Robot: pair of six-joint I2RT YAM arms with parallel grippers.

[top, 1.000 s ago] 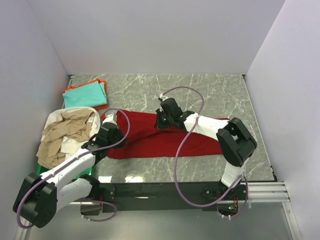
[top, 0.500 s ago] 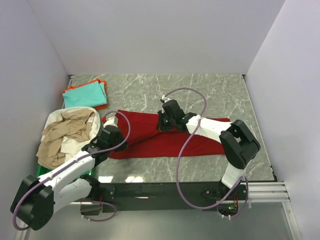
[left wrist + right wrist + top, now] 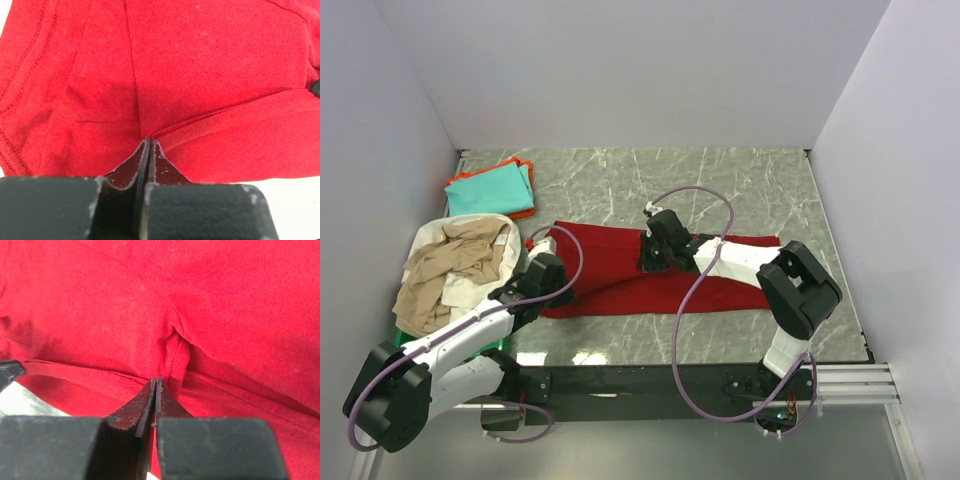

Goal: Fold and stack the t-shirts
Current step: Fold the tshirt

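The dark red t-shirt [image 3: 730, 290] lies spread across the middle of the table, its far edge partly folded toward the near side. My left gripper [image 3: 546, 272] is shut on a fold near the shirt's left end; in the left wrist view [image 3: 149, 142] red cloth [image 3: 210, 65] fills the frame. My right gripper [image 3: 655, 256] is shut on a pinch of the same shirt near its middle [image 3: 156, 380], with red cloth [image 3: 125, 295] all around. A folded teal t-shirt [image 3: 490, 189] lies on an orange one [image 3: 523, 212] at the far left. Beige [image 3: 450, 272] and white [image 3: 492, 222] shirts are heaped at the left.
The beige and white shirts sit in a green tray [image 3: 403, 342] at the left edge, close beside my left arm. White walls close in the marble table [image 3: 740, 190] on the far, left and right sides. A purple cable [image 3: 700, 195] loops above the right arm.
Both grippers have moved toward the near edge, drawing the red shirt's held fold with them. The shirt's far-left corner lies as before and the cloth looks about as wide.
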